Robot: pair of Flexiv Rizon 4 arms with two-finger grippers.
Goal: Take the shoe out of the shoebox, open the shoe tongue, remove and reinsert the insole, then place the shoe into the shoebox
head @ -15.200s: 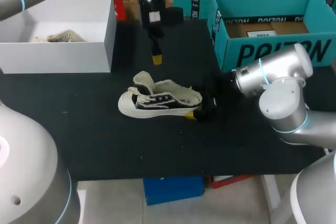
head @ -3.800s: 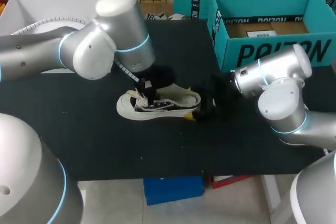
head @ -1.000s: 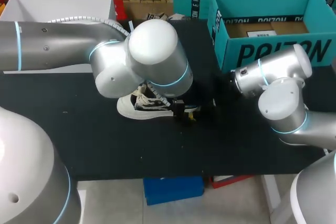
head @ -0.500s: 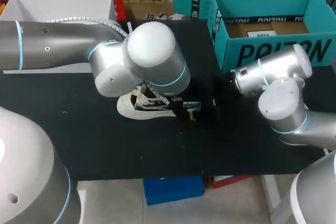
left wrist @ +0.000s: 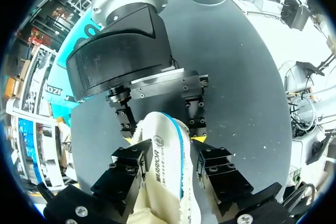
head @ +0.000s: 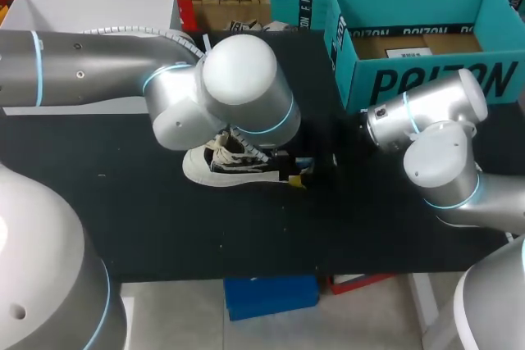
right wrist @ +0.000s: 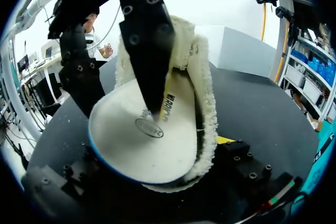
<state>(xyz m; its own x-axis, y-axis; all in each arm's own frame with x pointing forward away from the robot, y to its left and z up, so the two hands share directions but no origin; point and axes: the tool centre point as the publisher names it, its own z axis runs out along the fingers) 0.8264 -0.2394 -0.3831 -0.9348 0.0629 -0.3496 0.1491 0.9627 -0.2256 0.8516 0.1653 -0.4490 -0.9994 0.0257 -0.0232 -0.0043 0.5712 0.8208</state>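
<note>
At the far left of the table (head: 164,227) stands the white shoebox (head: 98,7), open at the top. The left arm (head: 98,67) crosses in front of it and hides its lower part. The big joint of this arm also covers the upper part of the shoe (head: 215,168), which lies on its sole in the middle of the table, toe to the left and heel to the right.

The left gripper (left wrist: 174,151) is over the heel opening and pinches the insole (right wrist: 147,129), its fingers partly spread. One finger (right wrist: 147,40) presses on the printed upper face. The other finger (right wrist: 79,77) stands at the blue-edged side. The heel end of the insole is lifted and tilted above the fleece lining.

The right gripper (left wrist: 161,129) faces the left one and clamps the heel of the shoe from both sides, its fingers wide apart. One yellow fingertip (right wrist: 226,140) sits against the fleece edge. In the right wrist view the other finger is hidden under the insole.

From above, both grippers are dark against the dark table and hard to make out. Bare table lies in front of the shoe as far as the near edge, and also left of the toe. The right arm (head: 435,137) is close behind the heel, and the teal box (head: 426,79) stands near behind it.
</note>
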